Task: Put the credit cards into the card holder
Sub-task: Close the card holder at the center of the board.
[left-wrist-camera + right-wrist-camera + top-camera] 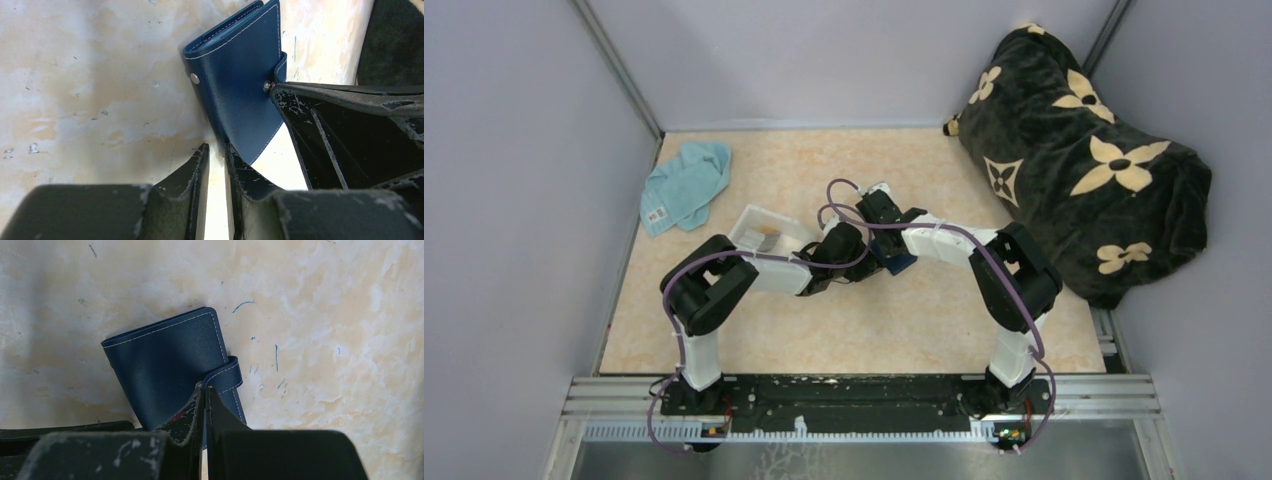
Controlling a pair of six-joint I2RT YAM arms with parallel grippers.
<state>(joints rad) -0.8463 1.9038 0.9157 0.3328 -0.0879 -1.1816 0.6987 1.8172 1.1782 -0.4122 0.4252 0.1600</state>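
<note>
The card holder (170,357) is a closed navy-blue wallet with white stitching and a snap strap; it lies on the marbled table (340,315) at mid-table (900,262). My right gripper (205,388) is shut on its strap, with the fingertips meeting at the snap. Seen from the left wrist, the card holder (235,95) stands tilted. My left gripper (216,148) sits just below it with the jaws a narrow gap apart and nothing between them; its right finger touches the holder's lower edge. The credit cards (768,238) show as a greyish patch inside a clear tray.
The clear plastic tray (749,222) sits just left of the two wrists. A teal cloth (686,185) lies at the back left. A large dark flowered cushion (1084,160) fills the back right corner. Purple cables loop over both arms.
</note>
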